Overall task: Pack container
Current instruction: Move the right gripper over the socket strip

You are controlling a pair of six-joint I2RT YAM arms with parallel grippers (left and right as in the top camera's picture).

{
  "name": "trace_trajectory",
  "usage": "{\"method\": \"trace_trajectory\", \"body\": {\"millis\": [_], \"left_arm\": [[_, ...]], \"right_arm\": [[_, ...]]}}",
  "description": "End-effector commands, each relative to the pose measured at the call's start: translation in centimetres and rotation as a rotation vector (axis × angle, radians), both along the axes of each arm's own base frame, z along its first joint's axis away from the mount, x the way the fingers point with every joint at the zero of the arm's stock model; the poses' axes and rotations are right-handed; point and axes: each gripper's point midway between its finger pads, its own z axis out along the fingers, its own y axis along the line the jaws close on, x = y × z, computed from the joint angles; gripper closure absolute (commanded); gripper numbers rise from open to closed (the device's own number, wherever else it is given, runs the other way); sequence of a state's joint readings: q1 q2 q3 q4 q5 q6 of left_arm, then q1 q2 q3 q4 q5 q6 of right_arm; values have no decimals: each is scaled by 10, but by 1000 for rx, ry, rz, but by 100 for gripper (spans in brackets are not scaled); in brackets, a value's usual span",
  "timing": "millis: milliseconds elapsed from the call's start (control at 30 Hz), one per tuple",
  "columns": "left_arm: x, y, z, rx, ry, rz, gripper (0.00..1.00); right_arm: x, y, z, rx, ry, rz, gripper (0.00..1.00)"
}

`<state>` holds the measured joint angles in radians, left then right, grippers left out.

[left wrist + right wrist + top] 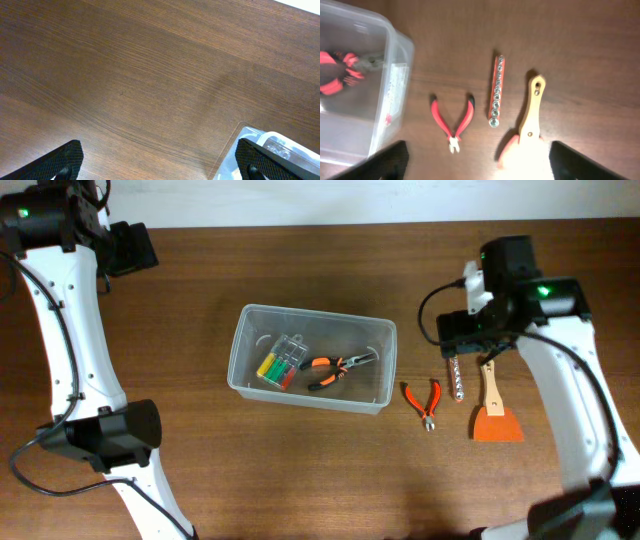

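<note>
The container sits about the middle of the table, and it already holds a small case of screwdrivers and orange-handled pliers. Three tools are not yet packed and lie on the bare wood between the tub and the right edge: red-handled cutters nearest the tub, a rail of sockets just beside them, and a wooden-handled scraper with an orange blade farthest right. The right gripper hangs above this group with its fingers spread wide and nothing between them, so the step in hand looks like picking the next tool. The rail and the scraper handle lie most directly under it. The next move probably calls for descending, straddling one tool across its narrow width and closing without nudging its neighbours. The left gripper is also spread wide and empty, hovering over bare wood toward the far left corner, with only a corner of the tub in its view.
</note>
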<state>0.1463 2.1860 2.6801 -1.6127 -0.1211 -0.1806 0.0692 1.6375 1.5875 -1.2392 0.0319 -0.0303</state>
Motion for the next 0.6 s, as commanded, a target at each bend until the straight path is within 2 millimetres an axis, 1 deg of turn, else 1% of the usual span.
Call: {"method": "trace_trajectory", "body": {"millis": [0, 33, 167, 267, 300, 333, 433, 467, 500, 567], "left_arm": [[-2, 3, 9, 6, -25, 16, 1], [-2, 3, 9, 6, -26, 16, 1], [-2, 3, 9, 6, -25, 16, 1], [-2, 3, 9, 6, -25, 16, 1], [-2, 3, 9, 6, -25, 16, 1], [-2, 3, 9, 6, -25, 16, 1], [-2, 3, 9, 6, -25, 16, 1], [-2, 3, 9, 6, -26, 16, 1], [-2, 3, 9, 7, -25, 16, 1], [-2, 3, 9, 6, -26, 16, 1]], "right_arm": [[2, 1, -22, -2, 87, -10, 34], [0, 0, -32, -9, 129, -11, 36], [1, -5, -58, -44, 211, -13, 36], [3, -8, -72, -64, 248, -16, 37], [5, -11, -78, -84, 257, -19, 38], [6, -13, -80, -98, 262, -21, 41], [9, -20, -88, -139, 270, -27, 42], [11, -22, -89, -151, 265, -33, 42], [13, -24, -90, -154, 260, -36, 44], [18, -27, -90, -147, 241, -65, 45]]}}
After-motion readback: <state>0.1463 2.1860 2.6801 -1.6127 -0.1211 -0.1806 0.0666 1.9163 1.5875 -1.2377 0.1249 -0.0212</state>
